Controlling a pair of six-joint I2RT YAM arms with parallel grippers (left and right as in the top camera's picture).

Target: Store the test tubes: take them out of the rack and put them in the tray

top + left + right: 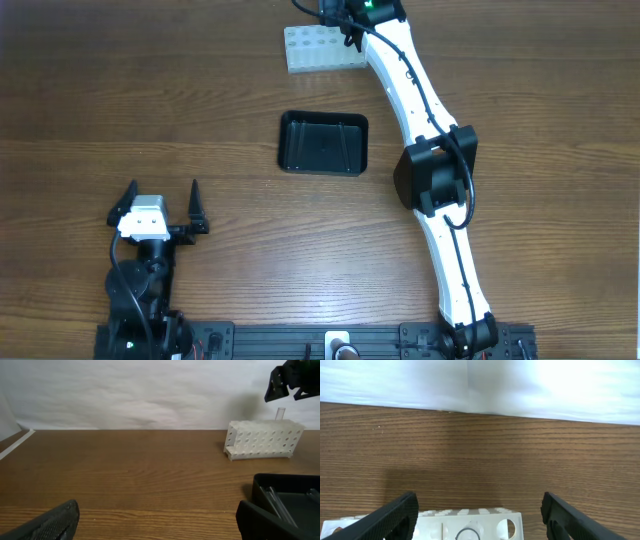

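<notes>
1. Step in hand: taking a test tube out of the rack. The right gripper (479, 496) hangs above the rack (322, 50), which sits at the upper centre of the top view. Its two fingers are spread wide with nothing between them.
2. Target: one test tube (280, 412) stands upright in the rack, directly beneath the right gripper. Its top rises above the rack's upper face. In the right wrist view its open rim shows as a dark ring, roughly between the two fingers.
3. Next move, as judged:
   - Lower the right gripper until the fingers bracket the exposed top of the tube.
   - Close on the glass.
   - Lift straight up so the tube clears its hole without dragging the rack.
   - Only a short part of the tube is exposed, so the descent must be well centred. The tube looks clear and smooth and may slip under a light grip.
4. Destination: the black tray (323, 143) lies at the centre of the top view, just below the rack and apart from it. The tube is to be laid flat in it.
5. Left gripper (162, 195): this sits at the lower left of the top view, near its own base and well apart from rack and tray. Its fingers are spread wide and hold nothing.
6. Count:
   - Racks: one.
   - Trays: one.
   - Tubes standing in the rack: one seen.
   - Clear tubes lying in the tray (272, 500): at least two. The exact number cannot be told.
   - Grippers: two.
7. Progress, as judged: near the end, with one standing tube left to move.
</notes>
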